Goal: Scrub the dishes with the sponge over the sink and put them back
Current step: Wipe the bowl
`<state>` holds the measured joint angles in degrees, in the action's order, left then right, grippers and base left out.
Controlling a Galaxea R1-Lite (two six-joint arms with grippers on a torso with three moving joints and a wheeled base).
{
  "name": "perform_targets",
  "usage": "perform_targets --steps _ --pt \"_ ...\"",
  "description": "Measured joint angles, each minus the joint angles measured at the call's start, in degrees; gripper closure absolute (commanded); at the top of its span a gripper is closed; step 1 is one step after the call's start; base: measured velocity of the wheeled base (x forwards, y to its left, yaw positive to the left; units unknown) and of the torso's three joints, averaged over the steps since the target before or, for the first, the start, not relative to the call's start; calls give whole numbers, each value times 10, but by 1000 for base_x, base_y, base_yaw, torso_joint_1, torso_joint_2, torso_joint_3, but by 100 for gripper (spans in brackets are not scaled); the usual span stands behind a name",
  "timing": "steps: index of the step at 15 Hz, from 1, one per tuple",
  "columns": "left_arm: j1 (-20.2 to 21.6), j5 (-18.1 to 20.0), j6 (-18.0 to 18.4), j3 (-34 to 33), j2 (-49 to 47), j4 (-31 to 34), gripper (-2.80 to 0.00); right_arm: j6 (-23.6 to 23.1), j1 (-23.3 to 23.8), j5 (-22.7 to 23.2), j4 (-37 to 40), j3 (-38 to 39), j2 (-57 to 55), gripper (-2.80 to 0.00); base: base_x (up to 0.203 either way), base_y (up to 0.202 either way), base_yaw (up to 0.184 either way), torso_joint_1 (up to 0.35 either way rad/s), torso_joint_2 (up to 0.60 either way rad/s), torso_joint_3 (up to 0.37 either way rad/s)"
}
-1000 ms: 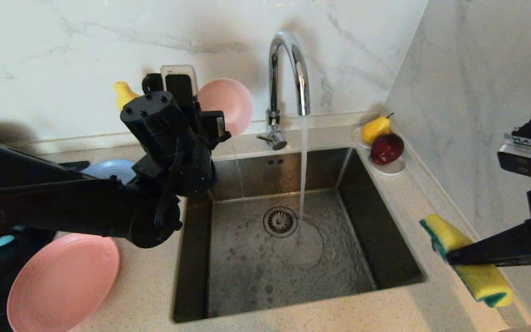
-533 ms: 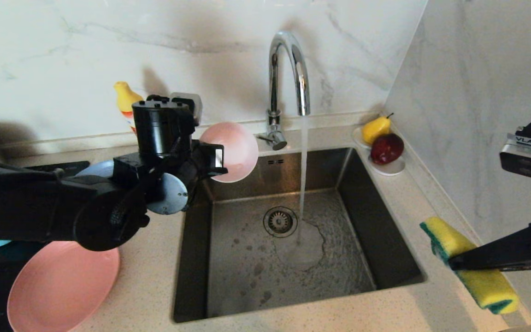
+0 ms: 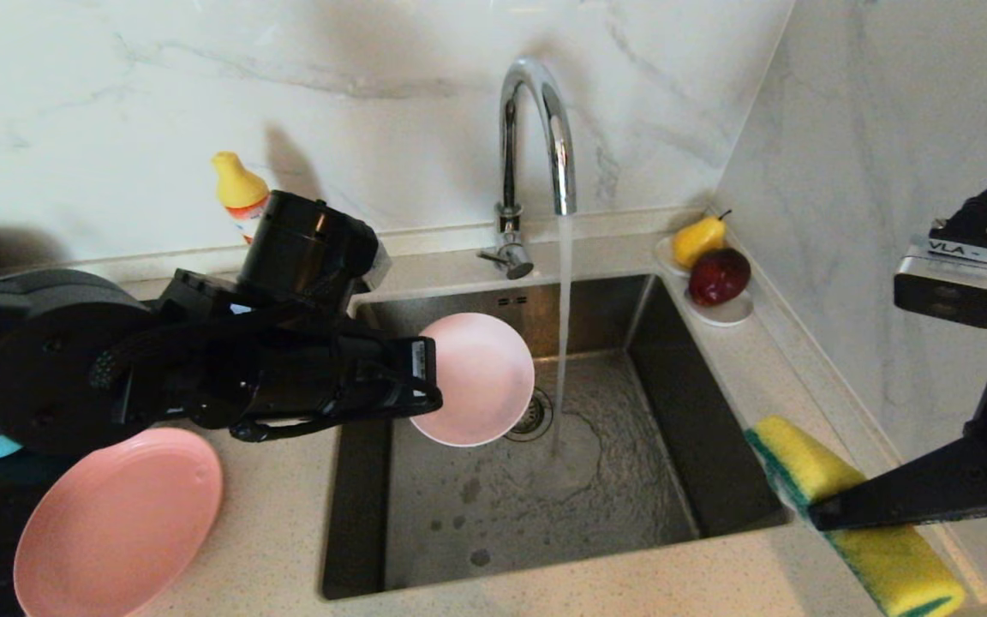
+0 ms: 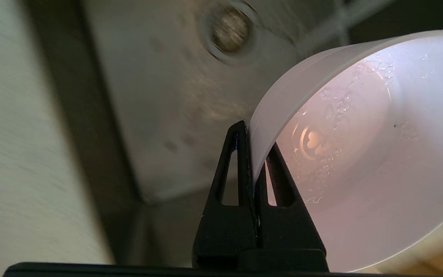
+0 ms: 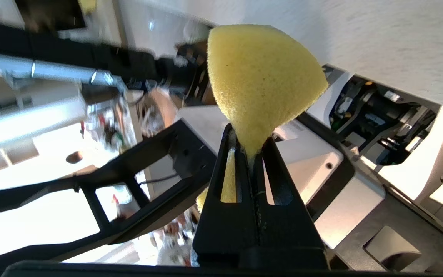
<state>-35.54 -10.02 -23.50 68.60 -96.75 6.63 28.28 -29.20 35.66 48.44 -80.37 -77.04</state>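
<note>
- Bowl work first: left gripper (image 3: pixel 425 377) is clenched on the rim of the pale pink bowl (image 3: pixel 478 377), holding it above the sink (image 3: pixel 716 454), near its back-left corner and beside the running stream from the tap (image 3: pixel 536 128).
- Right gripper (image 3: pixel 819 514) is clamped across the yellow sponge (image 3: pixel 810 467), over the countertop (image 3: pixel 793 360) at the sink's right edge, well apart from the bowl.
- To scrub well, I'd judge the sponge must come across over the basin and meet the bowl's wet inner face squarely.
- Rim grip is thin, so press lightly or the bowl may twist out.
- Salmon-pink plate (image 3: pixel 116 523) waits on the counter left of the sink.
</note>
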Motion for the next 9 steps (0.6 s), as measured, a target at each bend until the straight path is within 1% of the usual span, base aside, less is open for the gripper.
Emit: perform_targets --steps 1,3,5,7,9 --pt "-10 9 -9 -2 2 -2 0 0 -10 0 0 -3 -6 0 0 0 0 0 0 0" --pt "-29 11 -28 -6 3 -6 0 1 -31 -2 2 -14 -22 0 0 0 0 0 0 0" --pt "-43 6 -33 -7 -1 -6 0 1 -46 -3 3 -26 -42 0 0 0 0 0 0 0" --pt "-50 -6 -33 -7 -6 -7 0 2 -57 -4 3 -40 -65 0 0 0 0 0 0 0" --pt "-58 -46 -33 -7 -13 -14 0 2 -75 -7 6 -60 -94 0 0 0 0 0 0 0"
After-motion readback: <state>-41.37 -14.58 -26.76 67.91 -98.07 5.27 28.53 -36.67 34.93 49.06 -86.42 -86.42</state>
